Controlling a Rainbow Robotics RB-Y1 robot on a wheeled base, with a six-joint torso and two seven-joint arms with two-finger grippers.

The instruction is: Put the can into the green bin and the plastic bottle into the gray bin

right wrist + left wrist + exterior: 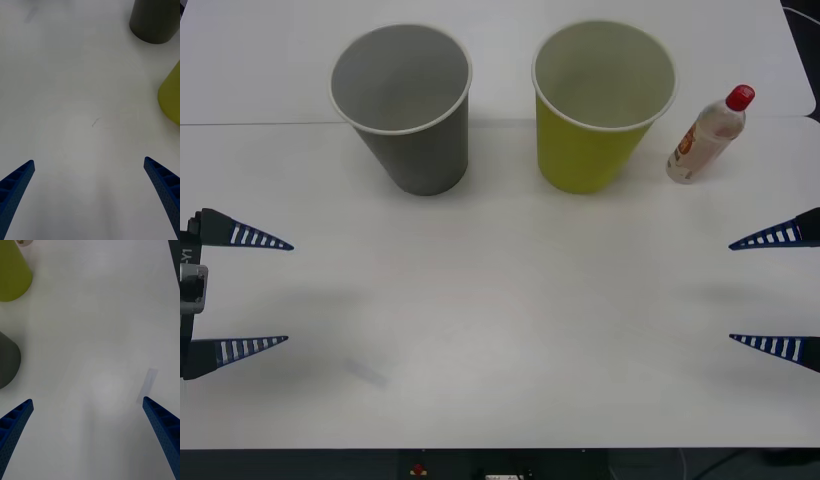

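- The left end effector [288,293] hovers at the left edge of the near half of the table [500,330]. Its two blue fingers are spread wide and hold nothing.
- The right end effector [730,292] hovers at the right edge, at about the same depth. It is also wide open and empty.
- Between the two end effectors there is only bare table top. I see no can anywhere on it.
- Farther back, the gray bin [402,105] stands upright on the left of the middle, and the green bin [600,100] stands upright just right of the middle. The two are apart, and their openings face up.
- The bottle [708,134] stands on its base just beside the green bin on the right, not touching it. Its long axis is near vertical, and the red cap is on top.
- From the right end effector the bottle lies ahead and slightly inward; from the left one it is well apart, behind both bins. So I judge the right arm is the nearer one for the grasp.
- The gray bin is on the far side of the green bin from the bottle, so the carry must probably pass over the green bin.
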